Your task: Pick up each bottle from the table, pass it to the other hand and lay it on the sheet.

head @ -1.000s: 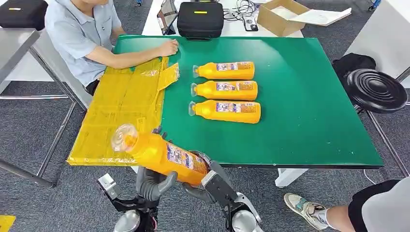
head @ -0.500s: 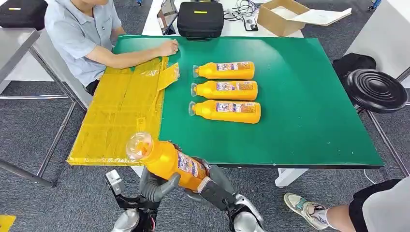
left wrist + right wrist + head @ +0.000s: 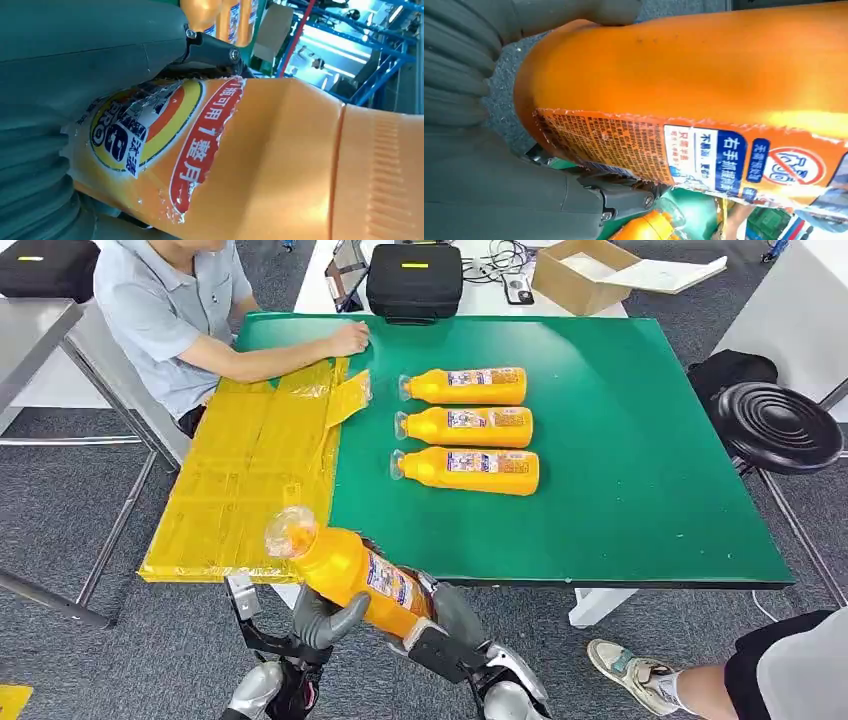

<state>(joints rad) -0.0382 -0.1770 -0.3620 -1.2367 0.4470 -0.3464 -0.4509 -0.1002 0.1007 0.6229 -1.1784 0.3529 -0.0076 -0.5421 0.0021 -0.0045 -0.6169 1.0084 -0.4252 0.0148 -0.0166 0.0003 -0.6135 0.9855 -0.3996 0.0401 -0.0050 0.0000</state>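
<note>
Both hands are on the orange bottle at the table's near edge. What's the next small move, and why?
Probably let the right hand release. The held bottle is also gripped mid-body by the left hand, which sits nearer the yellow sheet, so the pass looks made. Then the left hand can carry it over and lay it down.

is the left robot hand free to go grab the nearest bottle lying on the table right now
Probably not. The left robot hand is wrapped around the held bottle, together with the right robot hand. The nearest lying bottle has open table before it, but the hand is occupied.
</note>
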